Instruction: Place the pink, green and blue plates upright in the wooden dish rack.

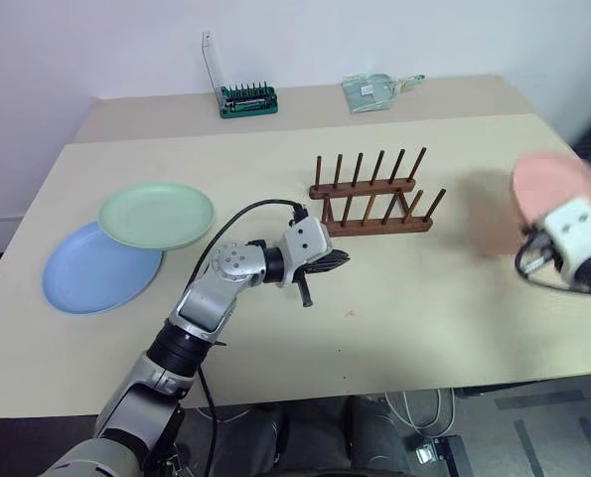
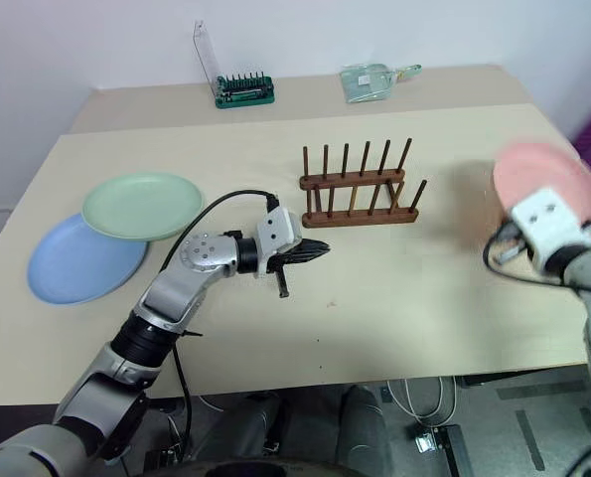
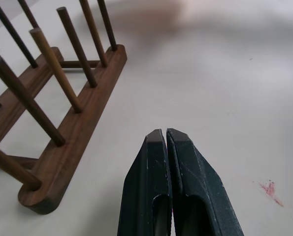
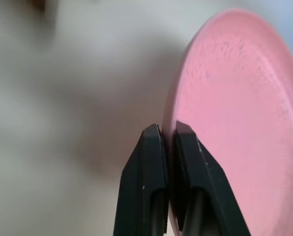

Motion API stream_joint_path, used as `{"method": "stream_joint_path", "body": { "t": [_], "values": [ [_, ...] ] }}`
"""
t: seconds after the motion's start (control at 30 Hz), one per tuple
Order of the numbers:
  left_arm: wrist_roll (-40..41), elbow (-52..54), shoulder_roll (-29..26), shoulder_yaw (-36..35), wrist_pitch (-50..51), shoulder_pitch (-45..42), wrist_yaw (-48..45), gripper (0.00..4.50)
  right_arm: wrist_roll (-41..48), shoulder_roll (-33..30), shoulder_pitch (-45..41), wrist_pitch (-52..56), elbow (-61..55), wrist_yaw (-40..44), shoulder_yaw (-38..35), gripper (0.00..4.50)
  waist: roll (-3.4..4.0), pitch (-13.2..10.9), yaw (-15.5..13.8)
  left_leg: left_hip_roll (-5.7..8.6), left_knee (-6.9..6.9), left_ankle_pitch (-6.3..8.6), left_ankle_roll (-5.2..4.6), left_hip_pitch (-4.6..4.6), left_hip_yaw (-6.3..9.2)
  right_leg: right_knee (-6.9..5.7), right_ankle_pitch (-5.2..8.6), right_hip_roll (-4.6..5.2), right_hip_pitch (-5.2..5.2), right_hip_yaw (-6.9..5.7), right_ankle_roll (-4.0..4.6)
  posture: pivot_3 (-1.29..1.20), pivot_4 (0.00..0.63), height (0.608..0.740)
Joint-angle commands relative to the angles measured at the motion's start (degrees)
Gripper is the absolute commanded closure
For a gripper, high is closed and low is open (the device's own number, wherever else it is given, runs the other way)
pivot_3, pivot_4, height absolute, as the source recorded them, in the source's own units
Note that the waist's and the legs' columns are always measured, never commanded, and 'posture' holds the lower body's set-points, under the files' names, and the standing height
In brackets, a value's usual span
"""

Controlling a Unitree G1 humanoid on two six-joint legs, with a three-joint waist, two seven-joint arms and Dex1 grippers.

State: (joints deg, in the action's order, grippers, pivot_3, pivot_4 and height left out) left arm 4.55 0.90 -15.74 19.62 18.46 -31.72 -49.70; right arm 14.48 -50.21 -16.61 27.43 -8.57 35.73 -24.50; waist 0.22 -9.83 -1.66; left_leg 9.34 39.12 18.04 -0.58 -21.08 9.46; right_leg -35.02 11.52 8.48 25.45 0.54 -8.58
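At the table's right end my right gripper [image 4: 167, 133] is shut on the rim of the pink plate [image 4: 235, 108], which it holds lifted off the table [image 1: 404, 298]; from the head the pink plate [image 1: 558, 189] shows above the white wrist. The wooden dish rack [image 1: 372, 196] stands at mid-table with nothing between its pegs. My left gripper [image 1: 337, 260] hovers shut and holding nothing just in front of the rack's left end [image 3: 62, 147]. Far left, the green plate [image 1: 157, 214] lies flat, overlapping the blue plate [image 1: 96, 268].
At the table's back edge stand a green tray of metal bits [image 1: 248, 99] with a clear lid and a clear plastic packet [image 1: 372, 91]. A small red mark [image 3: 270, 189] is on the tabletop near my left gripper.
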Motion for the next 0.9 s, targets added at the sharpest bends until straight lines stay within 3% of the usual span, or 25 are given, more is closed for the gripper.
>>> {"method": "stream_joint_path", "body": {
  "t": [0.03,0.17,0.23,0.37,0.67,0.9],
  "values": [
    [1.16,1.94,-0.40,-0.95,0.17,-0.24,-0.12,4.45,24.99,1.75,-12.57,12.90,-7.27,3.75,-7.32,4.43,-0.04,-0.02,-0.46,-0.01,-0.02,0.00,0.00,0.00,0.01,0.01,0.00,-0.01,0.00,0.00,0.00,0.00,0.150,0.735],
    [3.07,3.12,-0.23,-0.99,0.98,0.06,-1.51,4.45,44.16,4.98,-23.58,23.53,-1.90,3.12,-9.88,4.43,-0.32,-0.02,-0.94,-0.05,-0.05,0.03,-0.05,-0.20,0.35,0.24,-0.02,-0.06,-0.03,-0.27,0.07,0.00,0.150,0.735],
    [3.60,3.71,-0.13,-1.09,1.21,0.14,-1.57,4.45,47.73,5.50,-26.31,26.46,1.32,3.54,-8.52,4.43,-0.28,-0.01,-0.89,-0.02,0.00,0.06,-0.13,-0.33,0.29,0.67,-0.31,-0.01,-0.07,-0.28,0.05,0.00,0.150,0.735],
    [4.37,4.53,-0.41,-1.55,2.02,0.33,-1.22,4.45,45.19,5.06,-27.24,27.34,7.63,4.17,-4.40,4.43,-0.27,-0.01,-0.64,0.00,0.02,0.13,-0.26,-0.36,0.24,0.86,-0.39,0.00,-0.11,-0.29,0.04,0.00,0.150,0.735],
    [6.02,6.90,-1.20,-1.94,3.93,1.47,-0.29,4.45,47.99,6.24,-29.66,30.64,16.21,1.78,-4.80,4.43,-0.11,0.01,-0.55,-0.04,-0.01,0.11,-0.22,-0.34,0.14,0.76,-0.40,-0.03,-0.02,-0.23,0.03,0.00,0.150,0.735],
    [7.40,7.00,-0.85,-2.00,4.72,0.59,-0.44,4.45,43.79,6.05,-29.68,29.74,23.73,3.39,-2.27,4.43,-0.11,0.01,-0.54,-0.04,0.00,0.11,-0.22,-0.35,0.12,0.77,-0.41,-0.02,-0.02,-0.23,0.01,0.00,0.150,0.735]
  ]
}}
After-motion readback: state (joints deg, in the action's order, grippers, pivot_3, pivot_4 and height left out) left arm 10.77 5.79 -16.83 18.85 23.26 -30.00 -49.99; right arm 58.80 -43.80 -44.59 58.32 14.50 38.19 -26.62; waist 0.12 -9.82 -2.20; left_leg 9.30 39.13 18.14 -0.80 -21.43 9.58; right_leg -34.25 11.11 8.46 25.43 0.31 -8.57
